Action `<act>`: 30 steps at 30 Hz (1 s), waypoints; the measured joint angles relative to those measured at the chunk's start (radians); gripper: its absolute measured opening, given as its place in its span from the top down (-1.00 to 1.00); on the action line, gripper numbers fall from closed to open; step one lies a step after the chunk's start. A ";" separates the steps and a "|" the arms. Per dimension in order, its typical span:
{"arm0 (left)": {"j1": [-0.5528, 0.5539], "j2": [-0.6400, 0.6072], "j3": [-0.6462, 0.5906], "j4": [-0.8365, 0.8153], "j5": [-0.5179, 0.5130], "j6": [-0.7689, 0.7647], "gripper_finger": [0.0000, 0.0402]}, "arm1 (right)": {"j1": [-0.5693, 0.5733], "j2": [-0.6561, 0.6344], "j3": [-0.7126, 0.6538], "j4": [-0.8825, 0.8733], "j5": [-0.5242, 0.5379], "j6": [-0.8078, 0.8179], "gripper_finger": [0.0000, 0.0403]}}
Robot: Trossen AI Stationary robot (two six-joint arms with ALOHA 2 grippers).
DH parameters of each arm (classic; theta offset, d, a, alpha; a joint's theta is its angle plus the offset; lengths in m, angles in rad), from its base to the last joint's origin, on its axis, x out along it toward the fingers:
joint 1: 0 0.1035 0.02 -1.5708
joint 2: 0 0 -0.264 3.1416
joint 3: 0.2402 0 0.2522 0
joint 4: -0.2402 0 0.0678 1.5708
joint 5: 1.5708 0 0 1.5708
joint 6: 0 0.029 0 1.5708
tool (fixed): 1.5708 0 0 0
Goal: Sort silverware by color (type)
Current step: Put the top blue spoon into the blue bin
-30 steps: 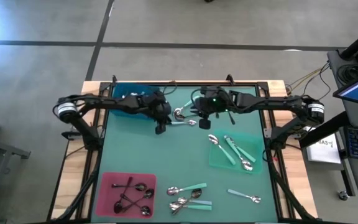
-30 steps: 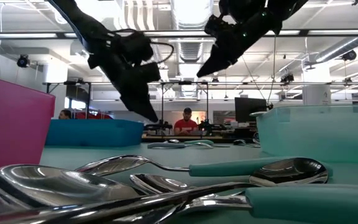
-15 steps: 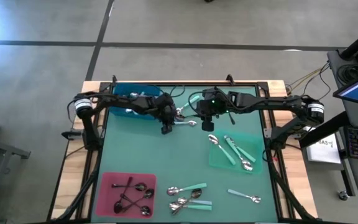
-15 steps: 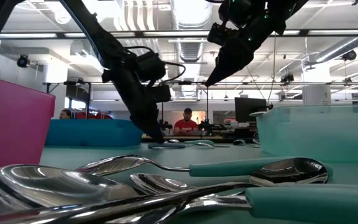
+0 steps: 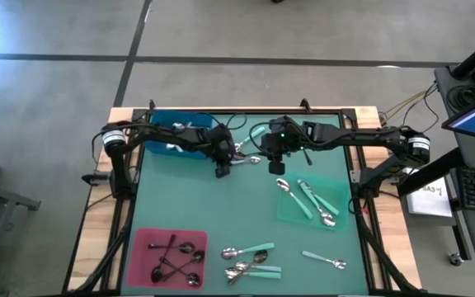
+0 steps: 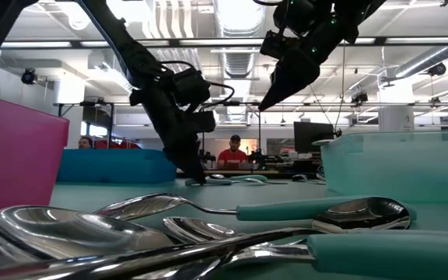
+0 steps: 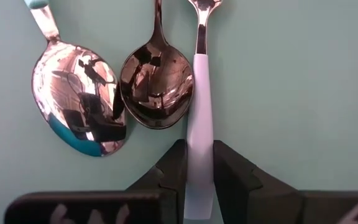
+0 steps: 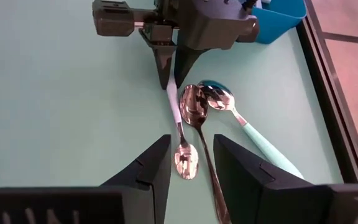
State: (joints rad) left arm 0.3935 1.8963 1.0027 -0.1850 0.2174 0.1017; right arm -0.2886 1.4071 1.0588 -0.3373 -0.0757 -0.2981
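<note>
Three spoons lying together on the counter (image 5: 213,206) just beside the blue tray (image 5: 171,136), toward the middle: a pale-handled spoon (image 7: 199,146), an all-black spoon (image 7: 157,84) and a mint-handled spoon (image 8: 244,127). Left gripper (image 7: 196,163) reaching down at this cluster, jaws nearly closed and clamping the handle of the pale-handled spoon, bowl pointing away from the gripper. All-black spoon lying bowl-up, touching the pale handle; mint-handled spoon just beyond it, bowl-down. Right gripper (image 8: 192,163) hovering above the same cluster on the side away from the blue tray, jaws partly open and holding nothing. Green tray (image 5: 336,213) sitting well apart from the blue tray, across the counter, containing several mint-handled spoons (image 5: 310,198). Pink tray (image 5: 143,256) sitting at the near corner, containing black-handled spoons (image 5: 176,257). More loose spoons (image 5: 250,260) lying just beside the pink tray, with one separate spoon (image 5: 324,261) farther along.
</note>
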 joint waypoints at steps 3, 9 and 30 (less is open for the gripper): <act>0.001 -0.012 0.003 -0.017 0.025 -0.023 0.81 | 0.000 0.000 0.000 -0.005 0.000 0.000 0.47; -0.002 -0.048 0.046 -0.142 0.146 -0.029 0.81 | 0.000 0.000 0.000 -0.039 0.047 0.004 0.51; 0.163 -0.411 0.159 -0.703 -0.201 0.151 0.78 | -0.262 0.016 -0.069 -0.207 0.208 0.240 0.51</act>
State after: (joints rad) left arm 0.5565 1.4853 1.1615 -0.8877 0.0165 0.2532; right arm -0.5510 1.4235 0.9894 -0.5448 0.1327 -0.0581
